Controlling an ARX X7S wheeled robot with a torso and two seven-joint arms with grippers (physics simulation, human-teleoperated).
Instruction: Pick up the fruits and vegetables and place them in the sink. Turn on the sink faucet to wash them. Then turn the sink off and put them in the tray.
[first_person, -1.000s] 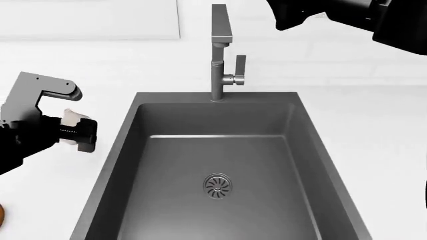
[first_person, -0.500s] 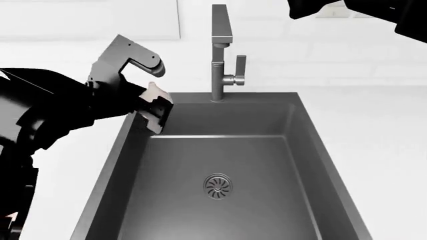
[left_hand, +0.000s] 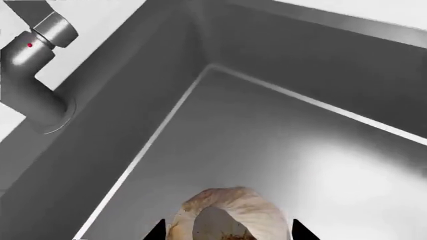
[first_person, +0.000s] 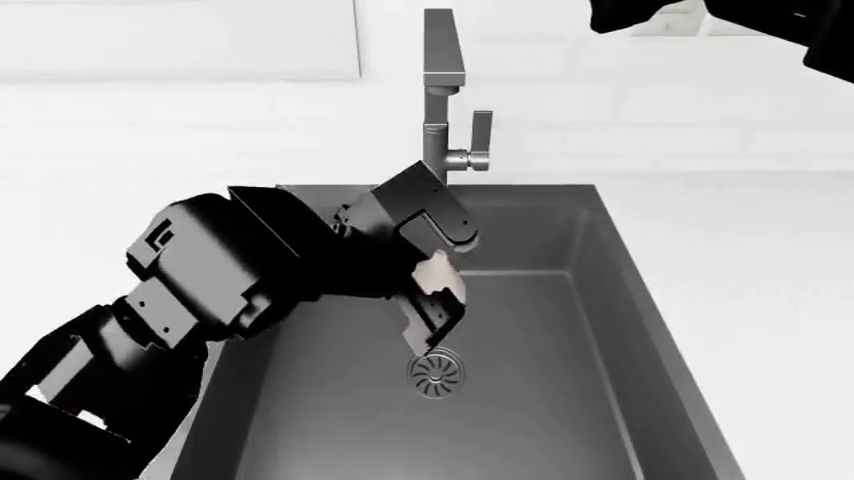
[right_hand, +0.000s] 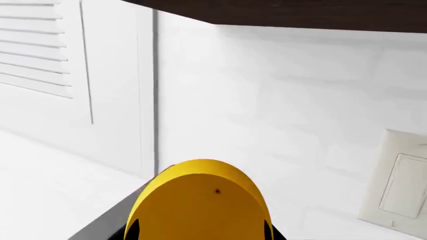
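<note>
My left pincer (first_person: 434, 300) is clenched on the garlic (left_hand: 223, 215). It hangs over the sink (first_person: 614, 300), near the middle, just at 12 o'clock from the drain (first_person: 437, 372). The garlic is up in the air, not touching the sink floor.

My right pincer is clenched on the lemon (right_hand: 200, 205). That arm (first_person: 721, 20) is high up at 1 o'clock from the faucet (first_person: 447, 110), by the white wall. The head view does not show the lemon.

I think the garlic is light and a bit crumbly. Its skin looks papery and could flake or slip. I hold it around its fat middle, with the pointy tip left free. A soft squeeze should be enough, because a hard one may crush it. A drop from low down should be kind to it.

I think the lemon is heavier, firm and smooth. It could slide or roll, so the round middle is the best place to hold.

I count one garlic, one lemon, one sink, one drain and one faucet with one small handle (first_person: 481, 130). I see no tray in these views.
</note>
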